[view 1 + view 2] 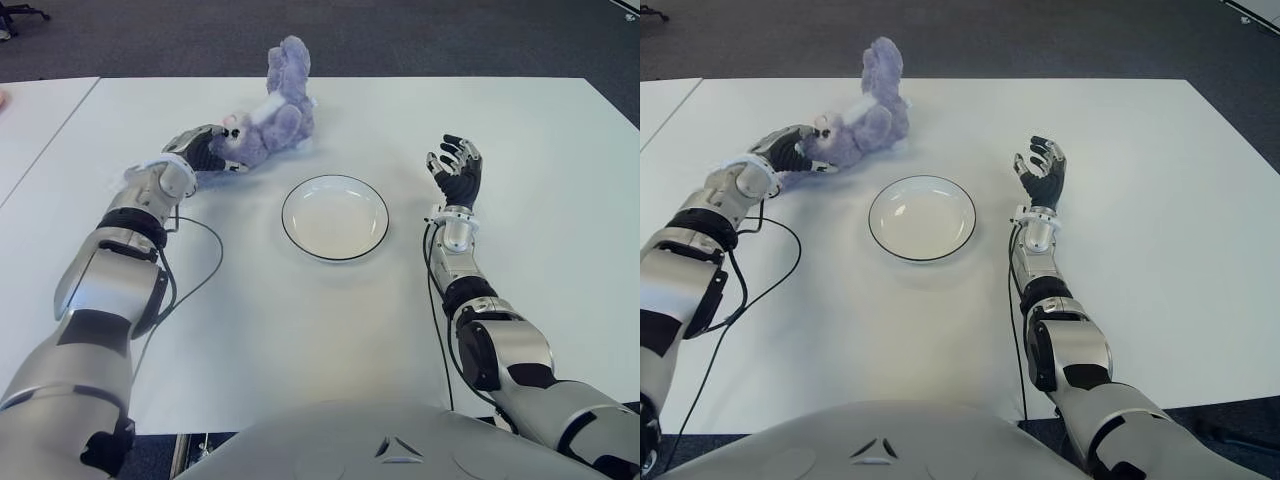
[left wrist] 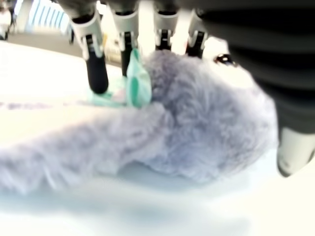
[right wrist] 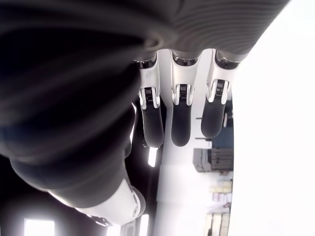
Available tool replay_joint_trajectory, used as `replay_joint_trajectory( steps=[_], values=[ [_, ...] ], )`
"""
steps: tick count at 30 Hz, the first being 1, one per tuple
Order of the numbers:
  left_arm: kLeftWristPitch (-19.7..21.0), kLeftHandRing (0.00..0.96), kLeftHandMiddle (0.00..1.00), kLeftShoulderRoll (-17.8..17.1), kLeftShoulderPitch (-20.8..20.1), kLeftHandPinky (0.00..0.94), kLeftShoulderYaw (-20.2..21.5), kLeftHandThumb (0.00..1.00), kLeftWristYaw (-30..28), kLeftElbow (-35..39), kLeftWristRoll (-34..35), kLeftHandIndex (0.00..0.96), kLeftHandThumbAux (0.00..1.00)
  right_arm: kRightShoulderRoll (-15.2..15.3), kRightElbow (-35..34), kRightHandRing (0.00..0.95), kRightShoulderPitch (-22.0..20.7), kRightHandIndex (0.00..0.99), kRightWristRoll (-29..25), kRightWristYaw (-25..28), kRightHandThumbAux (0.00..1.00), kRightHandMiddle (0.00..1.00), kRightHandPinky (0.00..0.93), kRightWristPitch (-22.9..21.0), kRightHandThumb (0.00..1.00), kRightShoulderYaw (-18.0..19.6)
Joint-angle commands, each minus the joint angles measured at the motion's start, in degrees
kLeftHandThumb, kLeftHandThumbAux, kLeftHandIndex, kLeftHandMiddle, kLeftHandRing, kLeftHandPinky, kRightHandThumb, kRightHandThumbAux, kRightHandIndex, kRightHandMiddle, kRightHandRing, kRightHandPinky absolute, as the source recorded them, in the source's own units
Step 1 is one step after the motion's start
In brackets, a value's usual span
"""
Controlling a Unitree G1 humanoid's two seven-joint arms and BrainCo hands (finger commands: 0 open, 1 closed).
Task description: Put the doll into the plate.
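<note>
White table spans most of the view, far edge just behind the doll, dark carpet beyond it; a seam on the left splits off a second white table. Lots of bare tabletop near the robot, between plate and right hand, and out to the right edge. Plate, white with dark rim, sits mid-table, nothing in it. Doll, a purple plush bunny, lies on the table far-left of the plate, apart from it, legs pointing toward the far edge, close to that edge. Left hand is at the doll's left end, touching it; in the left wrist view the fingers reach down over the plush body with the thumb on the opposite side, so the hand is wrapped around the doll but whether it squeezes firmly can't be told. Doll looks in contact with the tabletop. A black cable loops on the table beside the left forearm. Right hand shows right of the plate, well apart from it, palm facing left, fingers partly curled, holding nothing.
</note>
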State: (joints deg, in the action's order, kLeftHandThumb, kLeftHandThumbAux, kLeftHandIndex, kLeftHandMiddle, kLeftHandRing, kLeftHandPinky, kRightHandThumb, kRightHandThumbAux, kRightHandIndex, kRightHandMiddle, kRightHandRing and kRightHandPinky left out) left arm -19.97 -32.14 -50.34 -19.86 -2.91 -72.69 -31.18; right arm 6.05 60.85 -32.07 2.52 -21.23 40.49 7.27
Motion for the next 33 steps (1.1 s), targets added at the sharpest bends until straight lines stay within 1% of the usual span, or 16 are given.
replay_joint_trajectory(
  steps=[1, 4, 7, 9, 12, 14, 18, 20, 21, 22, 23, 24, 25, 29, 31, 33],
  values=[
    [0.7, 0.196, 0.139, 2.6, 3.4, 0.290, 1.2, 0.000, -16.5, -4.0, 3.2, 0.205, 0.502, -5.4, 13.1, 0.256, 18.8, 0.324, 1.5, -0.6, 0.925, 0.271, 0.268, -2.2, 0.440, -0.7],
    [2.6, 0.177, 0.143, 2.7, 4.7, 0.208, 3.2, 0.000, -17.4, -5.0, 5.0, 0.208, 0.495, -5.5, 13.0, 0.262, 18.8, 0.321, 1.4, -0.5, 0.923, 0.271, 0.290, -2.2, 0.443, -0.6],
    [4.1, 0.163, 0.146, 2.8, 5.9, 0.168, 6.2, 0.000, -19.3, -5.5, 8.1, 0.207, 0.493, -5.7, 13.0, 0.267, 18.8, 0.318, 1.4, -0.5, 0.920, 0.271, 0.299, -2.3, 0.446, -0.5],
    [5.4, 0.158, 0.150, 3.0, 6.2, 0.164, 7.6, 0.000, -20.4, -5.7, 9.7, 0.204, 0.494, -5.7, 13.0, 0.269, 18.7, 0.317, 1.4, -0.6, 0.919, 0.272, 0.299, -2.4, 0.448, -0.5],
    [6.8, 0.166, 0.163, 3.2, 6.0, 0.196, 8.1, 0.000, -20.8, -5.6, 10.3, 0.204, 0.511, -5.8, 13.0, 0.269, 18.7, 0.315, 1.4, -0.7, 0.919, 0.273, 0.295, -2.4, 0.453, -0.5],
    [7.3, 0.180, 0.179, 3.4, 6.1, 0.221, 7.4, 0.000, -19.9, -5.4, 9.6, 0.210, 0.536, -5.9, 13.0, 0.270, 18.7, 0.313, 1.5, -0.8, 0.918, 0.273, 0.295, -2.3, 0.457, -0.5],
    [7.5, 0.223, 0.219, 3.8, 6.6, 0.273, 5.5, 0.006, -16.7, -5.2, 7.3, 0.238, 0.586, -5.9, 12.9, 0.273, 18.7, 0.311, 1.6, -1.0, 0.916, 0.274, 0.301, -2.1, 0.462, -0.5],
    [7.5, 0.265, 0.253, 4.1, 7.0, 0.321, 3.9, 0.029, -13.6, -5.1, 5.6, 0.264, 0.604, -6.0, 12.9, 0.275, 18.7, 0.311, 1.5, -1.0, 0.915, 0.274, 0.305, -2.1, 0.464, -0.5],
    [7.2, 0.294, 0.276, 4.6, 7.8, 0.354, 2.4, 0.049, -9.8, -4.9, 3.9, 0.284, 0.615, -6.1, 12.9, 0.275, 18.6, 0.311, 1.5, -1.0, 0.914, 0.274, 0.306, -2.1, 0.466, -0.4],
    [6.9, 0.343, 0.319, 4.9, 8.4, 0.417, 1.4, 0.107, -7.1, -4.8, 2.8, 0.328, 0.622, -6.1, 12.9, 0.276, 18.6, 0.310, 1.4, -0.9, 0.914, 0.274, 0.308, -2.1, 0.469, -0.4],
    [6.7, 0.361, 0.335, 5.3, 9.1, 0.439, 0.5, 0.129, -4.4, -4.7, 1.7, 0.344, 0.624, -6.2, 12.9, 0.276, 18.6, 0.310, 1.3, -0.9, 0.913, 0.274, 0.309, -2.0, 0.470, -0.3],
    [6.6, 0.393, 0.366, 5.5, 9.4, 0.483, -0.1, 0.178, -2.6, -4.6, 1.1, 0.376, 0.624, -6.2, 12.9, 0.277, 18.6, 0.310, 1.3, -0.8, 0.913, 0.274, 0.311, -2.0, 0.473, -0.3],
    [6.5, 0.410, 0.384, 5.5, 9.7, 0.492, -0.9, 0.243, -0.7, -4.7, 0.3, 0.421, 0.630, -6.2, 12.9, 0.279, 18.6, 0.312, 1.2, -0.8, 0.913, 0.274, 0.317, -2.0, 0.475, -0.2],
    [6.9, 0.444, 0.423, 5.7, 9.9, 0.509, -3.2, 0.350, 3.6, -4.8, -1.7, 0.496, 0.622, -6.2, 12.9, 0.282, 18.6, 0.314, 1.1, -0.6, 0.911, 0.276, 0.322, -2.0, 0.484, -0.1],
    [7.8, 0.454, 0.441, 5.9, 9.9, 0.508, -4.0, 0.425, 5.4, -5.0, -2.4, 0.527, 0.611, -6.2, 12.9, 0.281, 18.6, 0.315, 1.1, -0.6, 0.910, 0.277, 0.318, -2.0, 0.488, -0.1],
    [9.5, 0.503, 0.497, 6.5, 10.0, 0.518, -4.7, 0.568, 7.7, -5.2, -2.9, 0.486, 0.648, -6.2, 12.8, 0.283, 18.6, 0.314, 1.0, -0.3, 0.909, 0.278, 0.320, -1.9, 0.490, 0.0]
  ],
)
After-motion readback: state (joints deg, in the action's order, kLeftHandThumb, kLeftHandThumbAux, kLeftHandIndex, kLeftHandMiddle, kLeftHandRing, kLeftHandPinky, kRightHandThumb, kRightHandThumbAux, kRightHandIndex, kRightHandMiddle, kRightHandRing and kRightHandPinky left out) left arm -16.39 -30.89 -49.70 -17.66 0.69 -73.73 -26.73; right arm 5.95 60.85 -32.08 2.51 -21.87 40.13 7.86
